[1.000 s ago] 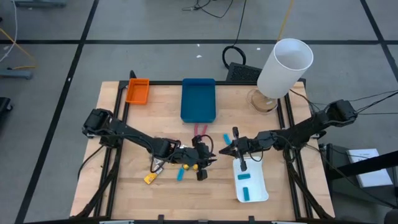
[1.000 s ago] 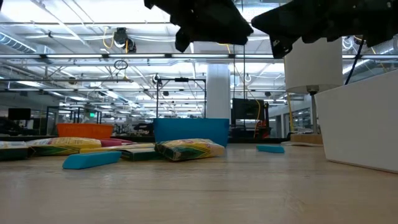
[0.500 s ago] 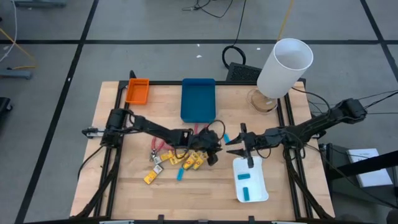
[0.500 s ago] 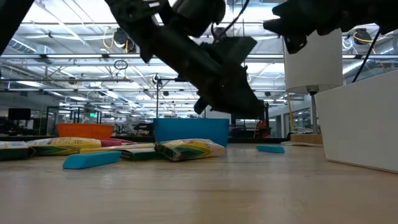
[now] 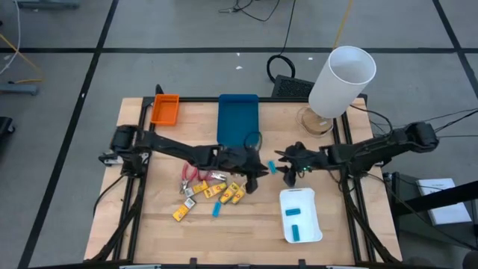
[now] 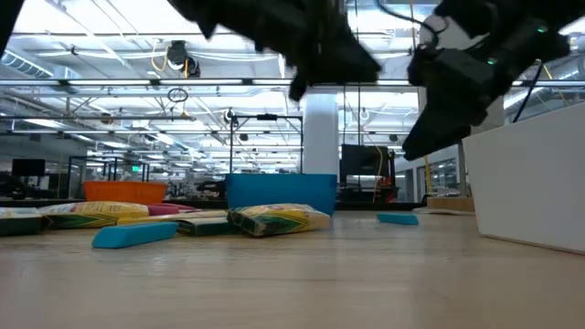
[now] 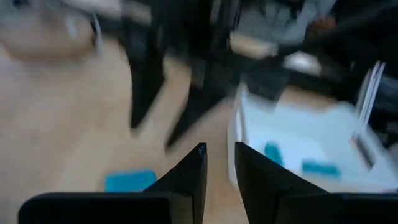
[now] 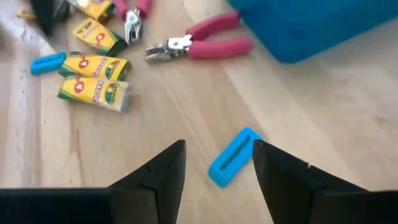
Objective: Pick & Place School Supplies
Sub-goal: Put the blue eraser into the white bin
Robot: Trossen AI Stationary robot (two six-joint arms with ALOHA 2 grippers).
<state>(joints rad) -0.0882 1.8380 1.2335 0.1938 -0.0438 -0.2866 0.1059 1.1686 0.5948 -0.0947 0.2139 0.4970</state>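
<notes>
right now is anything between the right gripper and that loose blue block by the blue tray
Nothing visible. The right gripper hangs open over the light-blue block, with bare wood around it. The pink-handled pliers and the blue tray lie beyond it, clear of the approach.

We see counter (image 8: 155, 112) as pale wood, smooth, visible grain. Blue eraser block (image 8: 235, 157) looks matt, rubbery. Crayon packs (image 8: 94, 79) glossy yellow card. Pliers (image 8: 199, 46): bright metal head, pink plastic handles. White tray (image 5: 301, 217) smooth plastic, blue tray (image 5: 238, 119) likewise.
</notes>
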